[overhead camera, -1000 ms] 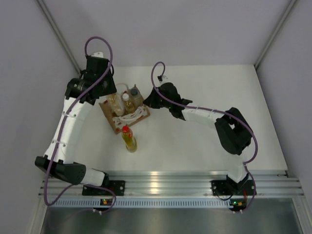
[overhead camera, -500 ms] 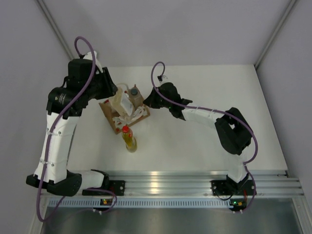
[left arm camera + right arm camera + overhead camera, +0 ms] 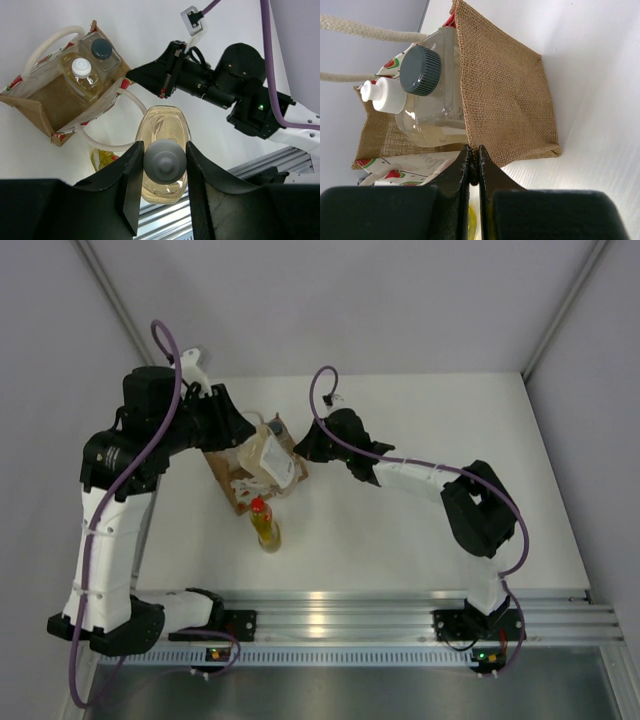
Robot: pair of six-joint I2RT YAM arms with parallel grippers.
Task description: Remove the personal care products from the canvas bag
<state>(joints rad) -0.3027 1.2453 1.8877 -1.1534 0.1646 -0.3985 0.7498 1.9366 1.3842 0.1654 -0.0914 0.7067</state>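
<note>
The lifted amber bottle (image 3: 164, 127) hangs over the canvas bag (image 3: 55, 107). The left pincer (image 3: 164, 152) is clamped on both sides of its pale cap (image 3: 165, 161). The cap points up at the wrist, and the long axis drops away towards the desk (image 3: 400, 540). From above, a pale label shows on its side, the print too small to read. Inside the bag a second amber bottle (image 3: 81, 70) with a white cap and a clear bottle (image 3: 102, 48) with a dark grey cap stand upright. They touch each other in the far corner, and the rest of the brown floor is bare. The bag's sides carry red watermelon slices on white, and its white rope handles (image 3: 45, 40) arch out on either side. The right pincer (image 3: 474, 152) is closed on the top edge of the bag's woven wall. The yellow bottle (image 3: 266, 528), red cap up, stands on the desk just in front of the bag. The widest open stretch of desk lies to the right, past the right forearm. The left wall (image 3: 50, 360) is close beside the left arm.
</note>
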